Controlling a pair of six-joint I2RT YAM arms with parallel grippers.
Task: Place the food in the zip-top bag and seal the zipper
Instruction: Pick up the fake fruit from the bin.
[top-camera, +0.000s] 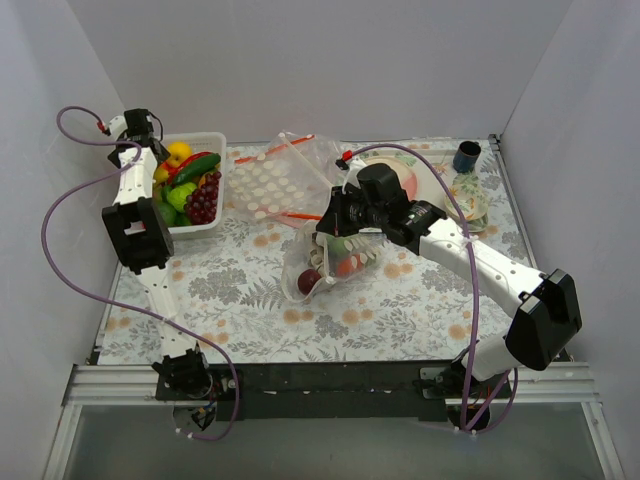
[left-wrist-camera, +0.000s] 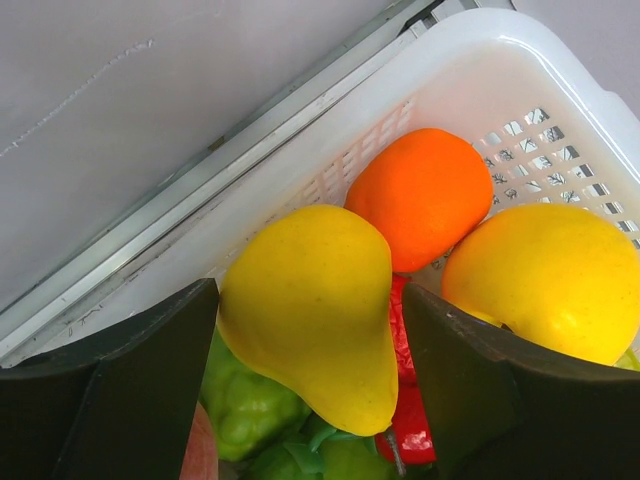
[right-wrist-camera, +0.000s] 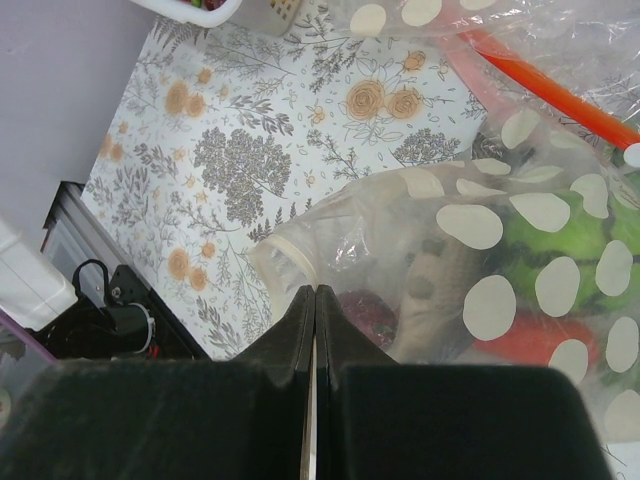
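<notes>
Top external, near to far: zip-top bag (top-camera: 300, 262) lies mid-counter (top-camera: 230, 300) with red and green food (top-camera: 345, 265) inside. The right pincer (top-camera: 333, 215) is clenched on its film, and the mouth gapes open to the left. Just beyond, the zipper (top-camera: 300, 213) shows. Far left, we see the left pincer (left-wrist-camera: 308, 300) released, straddling a yellow pear (left-wrist-camera: 305, 325) in the white basket (top-camera: 205, 228). An orange (left-wrist-camera: 425, 195) crowds behind it. Far right stands a dark cup (top-camera: 466, 157).

Crinkly clear plastic bag (right-wrist-camera: 470, 230), glossy yellow pear (left-wrist-camera: 310, 300)

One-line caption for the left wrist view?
Open left end effector straddles a yellow toy pear in the white slatted plastic basket.
</notes>
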